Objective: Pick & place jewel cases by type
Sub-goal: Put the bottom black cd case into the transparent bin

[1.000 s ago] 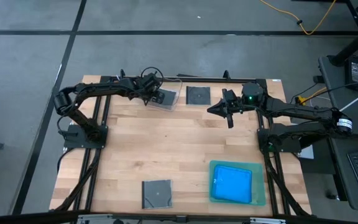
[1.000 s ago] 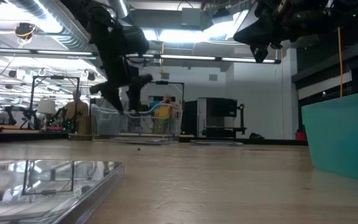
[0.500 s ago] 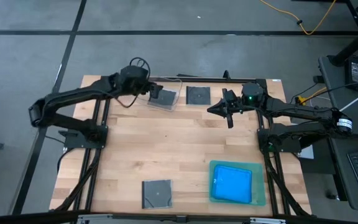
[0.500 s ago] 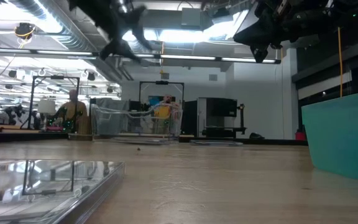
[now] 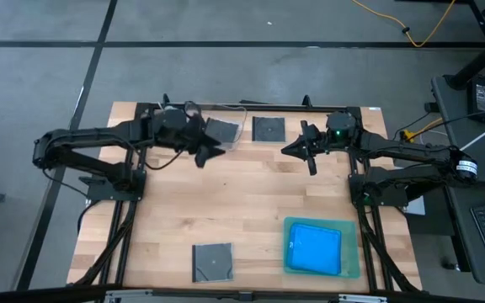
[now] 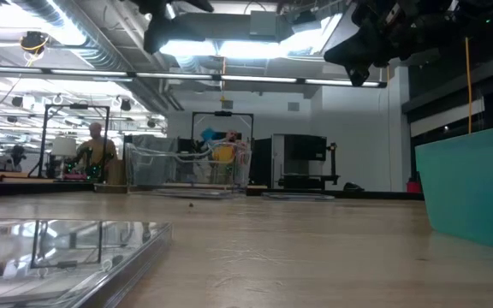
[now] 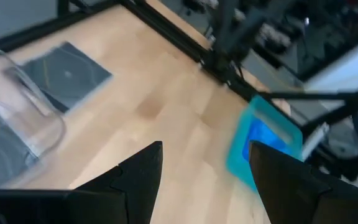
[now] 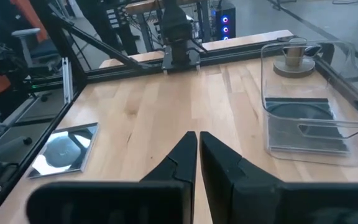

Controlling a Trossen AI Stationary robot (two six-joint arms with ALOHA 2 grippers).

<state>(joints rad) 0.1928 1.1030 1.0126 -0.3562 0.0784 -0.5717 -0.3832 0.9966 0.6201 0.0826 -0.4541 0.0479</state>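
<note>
My left gripper (image 5: 209,151) hovers open above the table, just on the near side of the clear tub (image 5: 224,131); in its wrist view (image 7: 204,163) nothing lies between the fingers. A dark square case (image 8: 303,123) lies flat in the tub. Another dark case (image 5: 269,129) lies flat by the far edge, and a third (image 5: 213,262) by the near edge. A blue case (image 5: 315,250) lies in the green tray (image 5: 354,268). My right gripper (image 5: 303,151) waits shut above the table, right of centre (image 8: 197,149).
The black frame rail (image 5: 251,105) runs along the far edge behind the tub. The tray's green wall (image 6: 473,184) stands at the near right corner. Bare wood (image 5: 226,202) spreads across the middle. A person (image 6: 97,147) shows far back in the room.
My left gripper has risen from the clear tub and drawn back toward the near edge, swinging round toward the table's right. The dark case stays lying in the tub. My right arm has kept still.
</note>
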